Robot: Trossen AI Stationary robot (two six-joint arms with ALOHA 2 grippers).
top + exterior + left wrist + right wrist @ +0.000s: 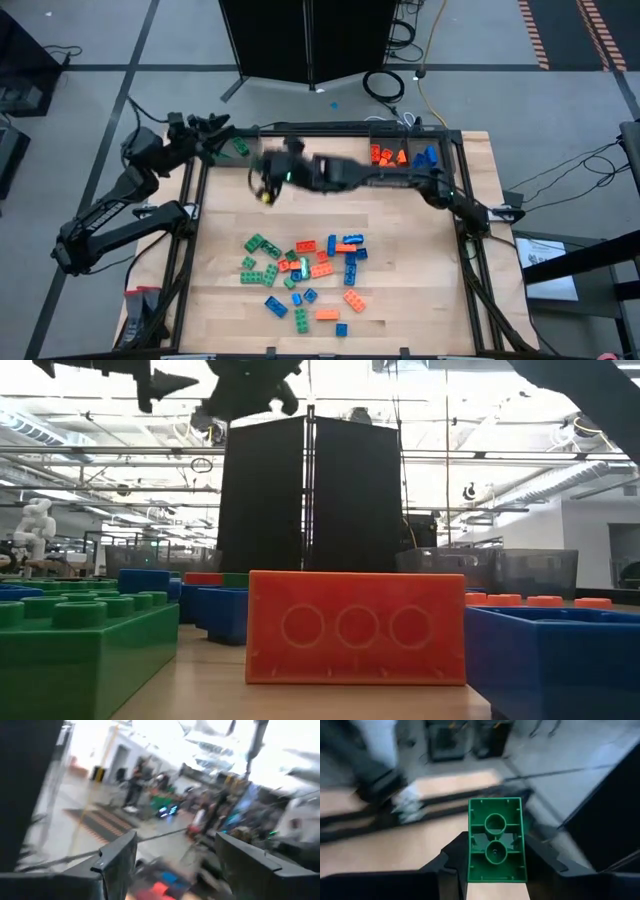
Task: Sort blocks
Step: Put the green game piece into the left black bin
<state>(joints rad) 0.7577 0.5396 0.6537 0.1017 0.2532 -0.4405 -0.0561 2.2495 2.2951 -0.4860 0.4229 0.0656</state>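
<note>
Gripping a green block [495, 840] between its fingers, the right gripper [272, 172] is reaching across the bench toward the far left corner, where another green block [241, 147] is already lying. Its left partner [212, 128] is still moving at that corner, fingers apart and empty. Most blocks [305, 270] are still lying near the front edge; orange blocks [387, 155] and blue blocks [426, 156] are sitting far right. A clean handover probably calls for stopping with the block between the left gripper's fingers before opening.

Green, orange, blue blocks [305, 272]; wooden table [400, 250], apparently.
</note>
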